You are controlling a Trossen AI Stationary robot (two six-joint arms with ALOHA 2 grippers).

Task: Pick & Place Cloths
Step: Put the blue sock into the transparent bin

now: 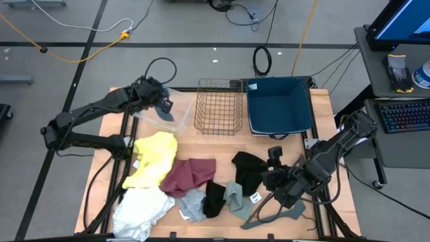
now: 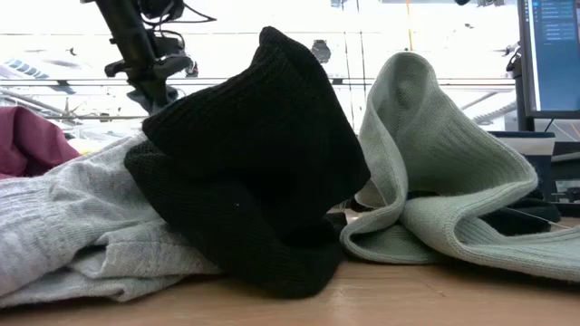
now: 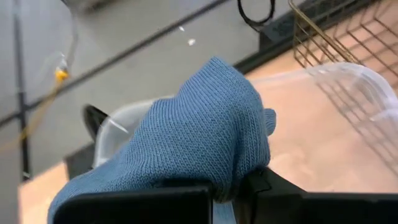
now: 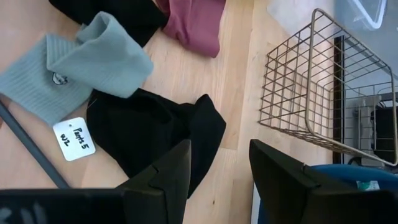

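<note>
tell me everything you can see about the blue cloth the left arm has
The blue cloth is a small ribbed knit piece, soft and bunched into a rounded lump. The left pincer is shut on its lower edge and holds it above the clear plastic bin at the table's far left, beside the wire basket. Only the pincer is seen touching it.

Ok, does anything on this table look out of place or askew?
One thing: a grey hanger bar lies among the cloths near the table's front edge, partly under the right gripper, which is open. The left gripper, shut on a blue cloth, is over the clear bin.
</note>
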